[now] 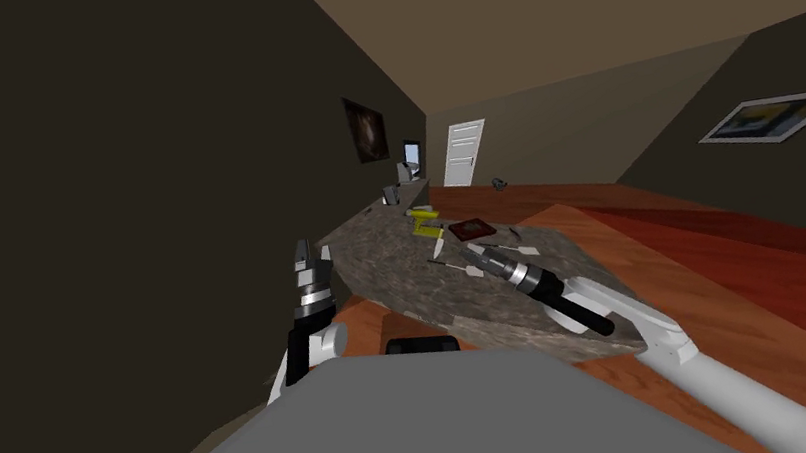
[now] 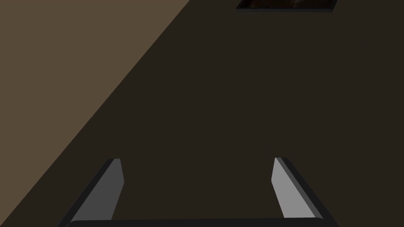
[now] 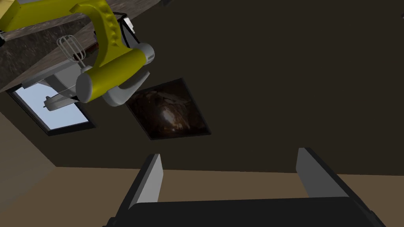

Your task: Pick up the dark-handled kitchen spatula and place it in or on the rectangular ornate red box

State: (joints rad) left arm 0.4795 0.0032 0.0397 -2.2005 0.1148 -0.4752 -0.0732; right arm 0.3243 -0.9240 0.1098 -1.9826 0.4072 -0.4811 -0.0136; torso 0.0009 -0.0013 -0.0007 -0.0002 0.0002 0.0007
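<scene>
Head view: mixer (image 1: pixel 425 223) beside red box (image 1: pixel 470 228).

Head view, centre: thin grey bits (image 1: pixel 524 247) just right of the red box (image 1: pixel 470 228) on the stone counter (image 1: pixel 395 285) were too small to ID. Grey items (image 1: pixel 389 196) at counter's far end, upper centre, likewise. Right wrist view: yellow mixer (image 3: pixel 112 59) was cut off by pic edge.
</scene>
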